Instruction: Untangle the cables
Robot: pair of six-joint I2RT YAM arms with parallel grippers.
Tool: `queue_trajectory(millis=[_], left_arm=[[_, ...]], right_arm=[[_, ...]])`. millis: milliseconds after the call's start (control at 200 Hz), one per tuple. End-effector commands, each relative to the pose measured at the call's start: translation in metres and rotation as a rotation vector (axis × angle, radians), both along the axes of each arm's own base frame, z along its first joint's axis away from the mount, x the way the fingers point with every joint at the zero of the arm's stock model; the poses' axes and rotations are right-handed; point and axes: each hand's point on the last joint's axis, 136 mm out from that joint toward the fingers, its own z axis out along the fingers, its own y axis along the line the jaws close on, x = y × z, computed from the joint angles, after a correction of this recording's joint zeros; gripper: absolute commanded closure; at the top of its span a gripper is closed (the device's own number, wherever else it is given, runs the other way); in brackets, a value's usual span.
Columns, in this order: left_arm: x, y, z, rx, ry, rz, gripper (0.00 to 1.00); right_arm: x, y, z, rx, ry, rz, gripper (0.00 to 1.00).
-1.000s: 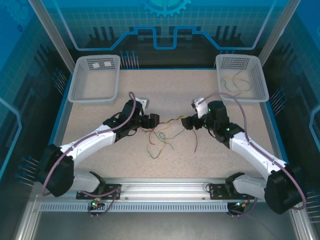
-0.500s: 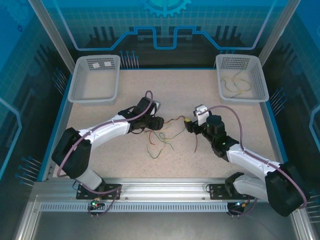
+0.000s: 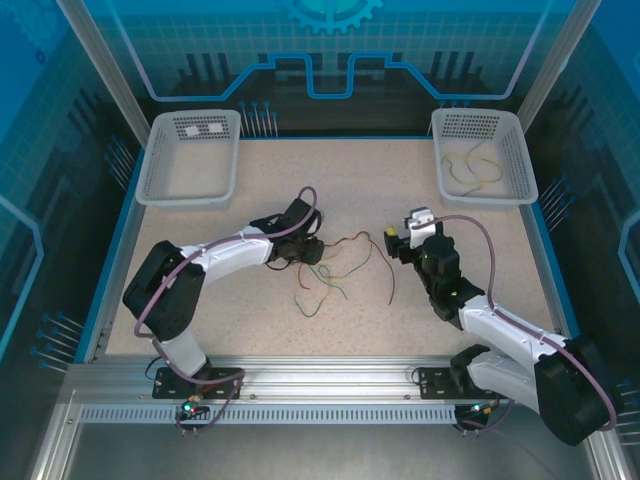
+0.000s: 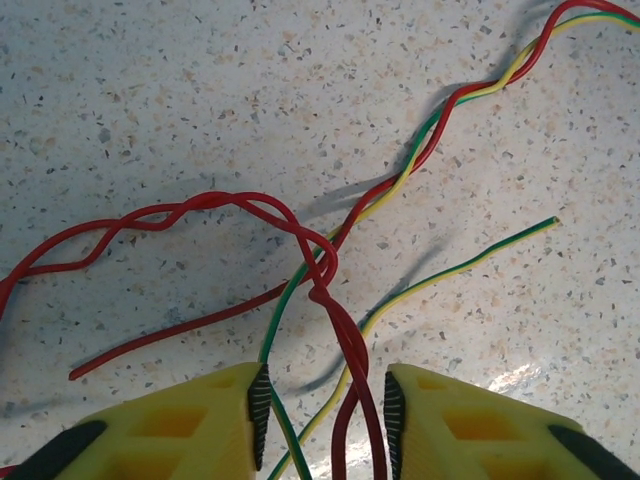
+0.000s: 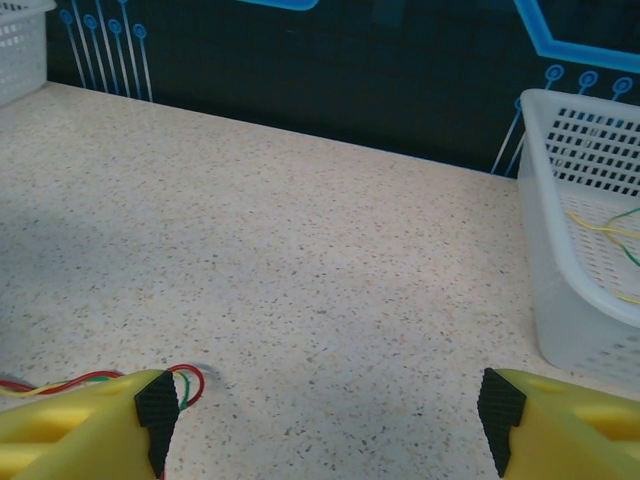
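Speckled tabletop [image 3: 350,180], cables [image 4: 322,268] knotted: left gripper [image 4: 322,402] straddles them, jaws unclenched, right gripper [image 5: 327,412] gapes empty; next, I'd guess, pinch and part.

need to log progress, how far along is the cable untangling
Done: a yellow-green wire lies in the right basket. In hand: the open left gripper straddles the knot; the right gripper is open too. Left: the red, green and yellow cables are twisted together.

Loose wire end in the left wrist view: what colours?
Green and yellow striped wire, clearest in left wrist view.
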Motion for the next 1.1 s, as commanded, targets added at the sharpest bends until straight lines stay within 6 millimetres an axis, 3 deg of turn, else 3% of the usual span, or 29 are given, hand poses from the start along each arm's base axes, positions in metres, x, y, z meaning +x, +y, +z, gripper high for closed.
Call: queue_trajectory(millis=[0, 245, 375, 955, 1091], left_arm=[[0.007, -0.003, 0.003, 0.021, -0.022, -0.015, 0.70], [0.009, -0.004, 0.008, 0.021, -0.034, -0.008, 0.93], [0.011, -0.004, 0.020, 0.014, -0.050, 0.000, 0.99], [0.005, 0.002, 0.116, -0.117, -0.221, 0.023, 1.00], [0.004, -0.001, 0.122, -0.141, -0.241, 0.006, 1.00]], right_arm=[[0.002, -0.009, 0.011, 0.043, -0.043, -0.045, 0.18], [0.004, -0.012, 0.012, 0.046, -0.044, -0.059, 0.17], [0.004, -0.012, 0.012, 0.049, -0.043, -0.061, 0.15], [0.005, -0.014, 0.009, 0.050, -0.036, -0.067, 0.14], [0.004, -0.014, 0.010, 0.049, -0.036, -0.070, 0.13]])
